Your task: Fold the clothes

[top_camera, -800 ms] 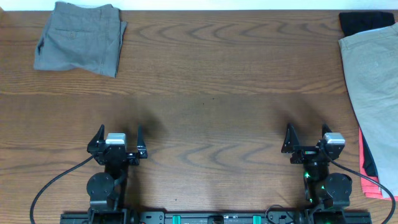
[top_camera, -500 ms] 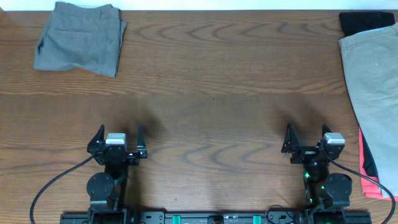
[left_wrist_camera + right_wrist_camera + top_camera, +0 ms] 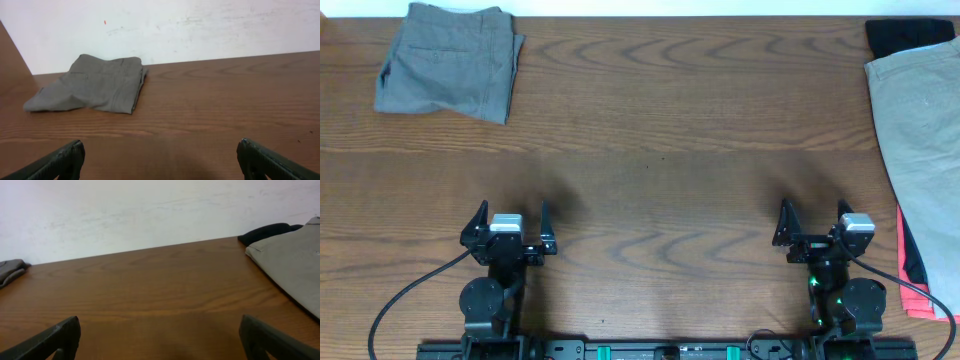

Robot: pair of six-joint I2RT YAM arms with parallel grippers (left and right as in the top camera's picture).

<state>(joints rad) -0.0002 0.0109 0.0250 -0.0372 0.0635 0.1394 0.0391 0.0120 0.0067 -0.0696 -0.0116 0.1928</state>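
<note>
The pale khaki-green shorts (image 3: pixel 925 150) lie flat at the table's right edge, partly cut off by the frame. They also show at the right of the right wrist view (image 3: pixel 295 265). My left gripper (image 3: pixel 511 215) is open and empty near the front left, far from them; its fingers frame bare wood in the left wrist view (image 3: pixel 160 160). My right gripper (image 3: pixel 814 215) is open and empty near the front right, a little left of the shorts, over bare wood in the right wrist view (image 3: pixel 160 337).
Darker grey-brown shorts (image 3: pixel 448 60) lie folded at the back left and also show in the left wrist view (image 3: pixel 92 84). A dark garment (image 3: pixel 905 35) sticks out behind the pale shorts. A red garment (image 3: pixel 912 280) peeks out beneath them. A white wall borders the far table edge.
</note>
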